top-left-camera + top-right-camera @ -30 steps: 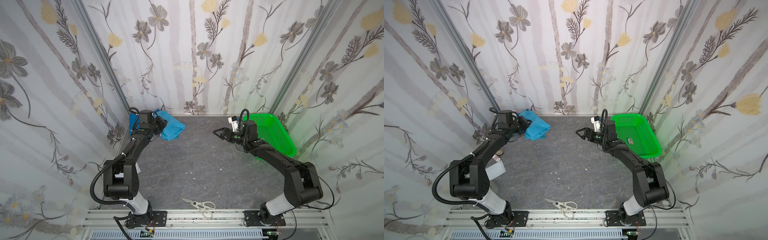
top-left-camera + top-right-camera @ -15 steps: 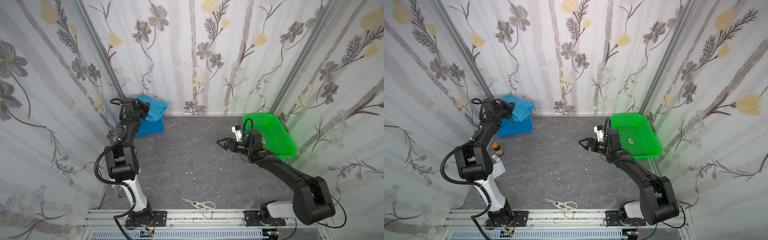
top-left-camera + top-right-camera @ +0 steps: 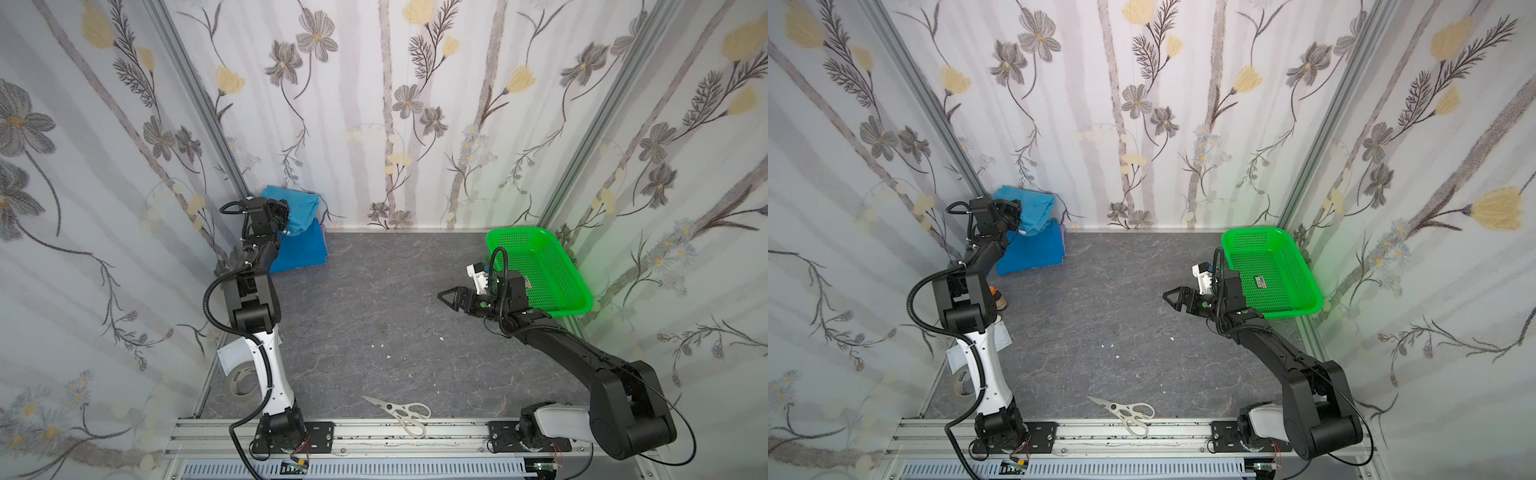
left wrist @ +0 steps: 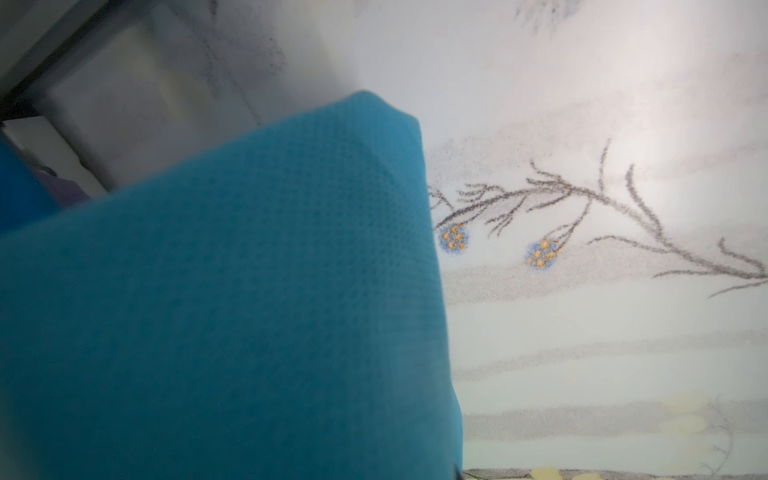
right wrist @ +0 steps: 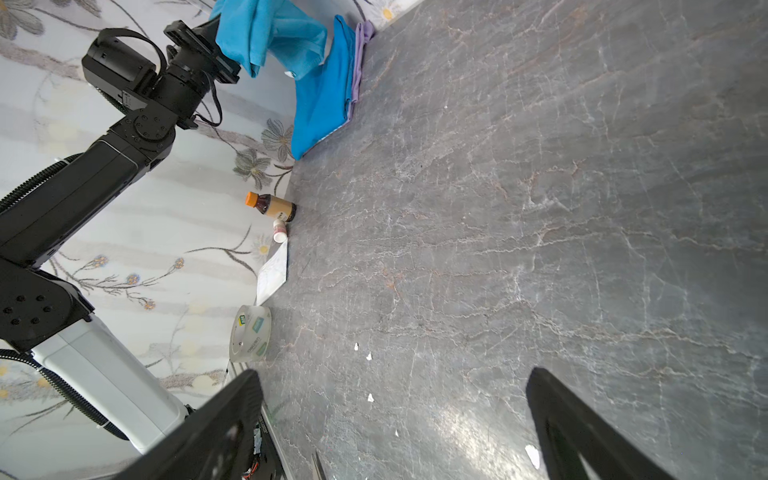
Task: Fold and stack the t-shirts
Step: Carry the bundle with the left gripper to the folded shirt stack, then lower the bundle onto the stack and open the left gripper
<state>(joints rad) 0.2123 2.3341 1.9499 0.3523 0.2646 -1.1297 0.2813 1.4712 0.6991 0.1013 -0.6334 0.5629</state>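
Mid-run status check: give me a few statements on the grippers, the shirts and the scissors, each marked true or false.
1. The darker blue t-shirt lies flat in the back-left corner of the table. True.
2. The right gripper holds the darker blue t-shirt. False: its fingers are open and empty above bare table.
3. The left gripper is shut on the light blue t-shirt. True.
4. The scissors lie in the basket. False: the green basket holds no scissors; they lie at the table's front edge.
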